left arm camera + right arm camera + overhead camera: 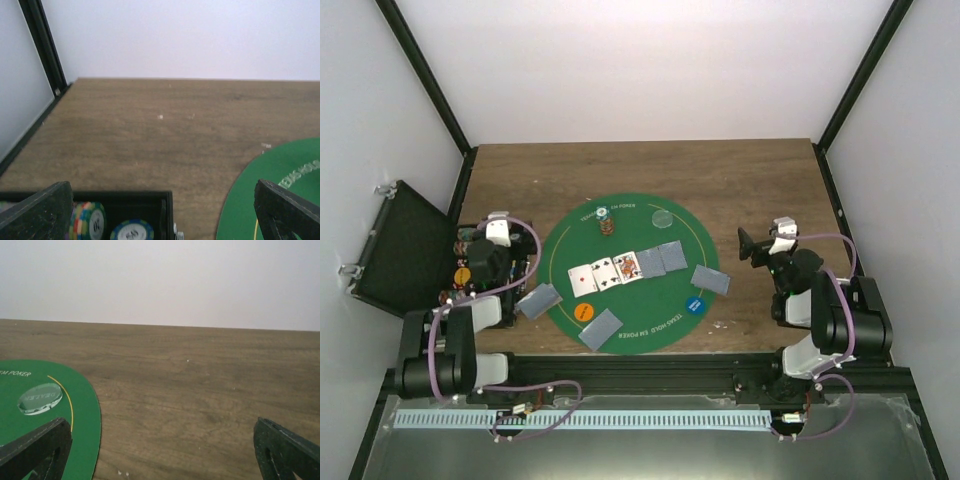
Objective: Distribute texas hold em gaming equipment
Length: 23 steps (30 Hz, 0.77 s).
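Cards [628, 265] lie dealt across the green mat [560, 255]: three face up in the middle row, two face down beside them, more grey backs near the rim. Orange chip [584, 312] and blue chip [695, 305] are out too, with the dealer button [40, 398] on the far side. Left pincer [162, 205] hangs wide open over the chip case [120, 194]; right pincer [162, 445] gapes empty above the bare surface beside the mat. Nearly finished, I'd say, with perhaps a few more chips to hand out.
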Tool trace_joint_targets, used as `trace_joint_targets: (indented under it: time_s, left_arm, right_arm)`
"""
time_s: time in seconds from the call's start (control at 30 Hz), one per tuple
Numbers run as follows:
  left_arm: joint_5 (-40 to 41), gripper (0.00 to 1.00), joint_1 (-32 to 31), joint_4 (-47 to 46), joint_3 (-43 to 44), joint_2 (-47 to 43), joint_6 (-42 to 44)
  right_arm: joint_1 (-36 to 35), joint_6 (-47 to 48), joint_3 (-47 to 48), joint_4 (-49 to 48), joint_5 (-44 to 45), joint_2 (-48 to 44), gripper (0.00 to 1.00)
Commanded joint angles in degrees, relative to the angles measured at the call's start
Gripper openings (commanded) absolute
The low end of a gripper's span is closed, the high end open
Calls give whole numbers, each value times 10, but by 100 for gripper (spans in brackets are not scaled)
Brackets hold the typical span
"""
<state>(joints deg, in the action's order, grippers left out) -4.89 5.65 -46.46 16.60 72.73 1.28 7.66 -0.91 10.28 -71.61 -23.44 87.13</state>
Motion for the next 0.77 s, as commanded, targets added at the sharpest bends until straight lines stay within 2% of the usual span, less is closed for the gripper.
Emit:
trace_joint_targets:
  time_s: [0.0, 0.1, 0.2, 0.23, 0.47, 0.6, 0.73]
  left_arm:
    - [-18, 100, 4, -56, 6, 47, -25]
    - [-39, 100, 3, -128, -7, 86, -43]
    - [-45, 99, -9, -327, -56, 177, -32]
    - [-55, 100, -8, -364, -68, 185, -30]
    - [-62, 100, -12, -281, -45, 162, -17]
    - [-30, 99, -14, -286, -46, 165, -27]
    - [-30, 99, -15, -292, -45, 168, -26]
  right_arm:
    - [-9, 20, 21, -22, 1, 0, 100]
    - [-9, 20, 23, -15, 2, -2, 100]
    - [-10, 20, 22, -16, 2, -2, 100]
    - [-10, 21, 22, -15, 2, -2, 100]
    - [-12, 21, 24, -14, 7, -1, 100]
    - [-14, 22, 25, -11, 11, 0, 100]
    - [-16, 22, 26, -10, 16, 0, 100]
